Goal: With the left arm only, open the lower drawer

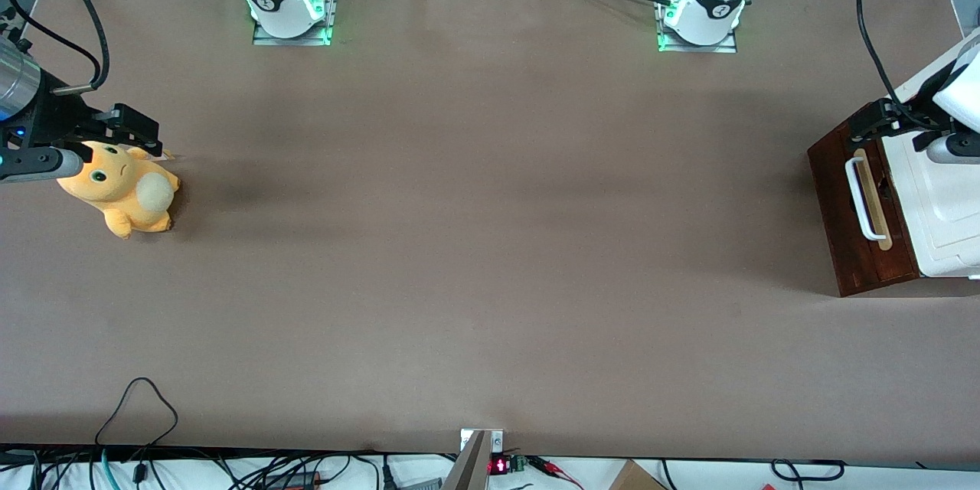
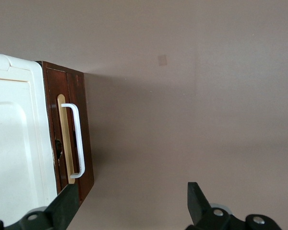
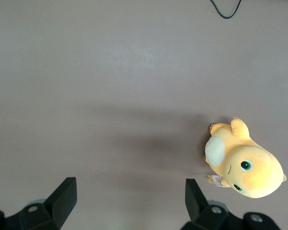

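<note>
The lower drawer (image 1: pixel 838 199) has a dark reddish-brown front with a white bar handle (image 1: pixel 860 199) on a pale wood strip. It stands at the working arm's end of the table and looks closed. My left arm's gripper (image 1: pixel 877 121) hovers above the cabinet's end that lies farther from the front camera, over the drawer front's upper edge. In the left wrist view the gripper (image 2: pixel 129 206) is open and empty. One finger (image 2: pixel 65 208) overlaps the drawer front (image 2: pixel 84 120) and the other is over bare table. The handle (image 2: pixel 78 141) lies clear of the fingers.
The white boxy cabinet top (image 1: pixel 945 207) sits above the drawer. An orange plush toy (image 1: pixel 122 191) lies toward the parked arm's end of the table. A black cable loop (image 1: pixel 138 398) lies at the table edge nearest the front camera. Both arm bases stand along the edge farthest from the front camera.
</note>
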You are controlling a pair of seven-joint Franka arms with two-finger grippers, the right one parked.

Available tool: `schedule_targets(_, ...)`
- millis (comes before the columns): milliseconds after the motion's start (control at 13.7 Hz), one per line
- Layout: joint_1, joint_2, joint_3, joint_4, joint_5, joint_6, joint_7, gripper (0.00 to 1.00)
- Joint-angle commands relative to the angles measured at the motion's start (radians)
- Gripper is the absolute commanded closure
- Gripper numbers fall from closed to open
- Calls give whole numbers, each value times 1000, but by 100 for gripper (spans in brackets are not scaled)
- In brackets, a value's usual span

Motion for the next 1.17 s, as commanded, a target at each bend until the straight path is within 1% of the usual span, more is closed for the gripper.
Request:
schedule_targets(0, 9, -18, -1, -16, -27, -26, 1, 0)
schedule_targets(219, 9, -16, -1, -13, -25, -28, -23, 0)
schedule_targets(874, 27, -10, 3, -42, -25, -45, -13, 0)
schedule_targets(1020, 21, 0, -3, -42, 5, -31, -20, 0)
schedule_targets(1093, 16, 8, -16, -50, 89, -13, -25, 0)
